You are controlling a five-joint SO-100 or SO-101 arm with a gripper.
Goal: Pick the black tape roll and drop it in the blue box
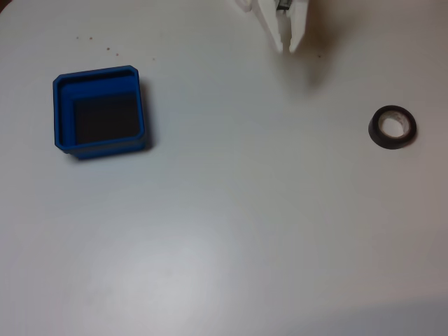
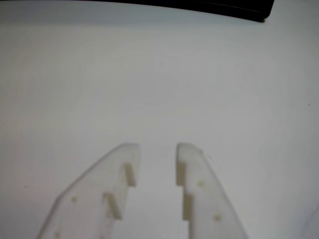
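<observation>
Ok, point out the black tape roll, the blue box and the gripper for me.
black tape roll point(image 1: 381, 137): fixed view, on its black band.
blue box point(image 1: 64, 115): fixed view, on its left wall.
gripper point(image 2: 157, 149): wrist view, midway between its fingertips.

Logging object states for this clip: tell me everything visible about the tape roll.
The tape roll is a small ring of black tape around a pale, whitish core, with the table showing through its hole. It lies flat on the white table at the right side of the fixed view, far from the blue box on the left. Nothing touches it but the table; the white gripper is up near the top edge, apart from it. Any print on it is too blurred to tell.
</observation>
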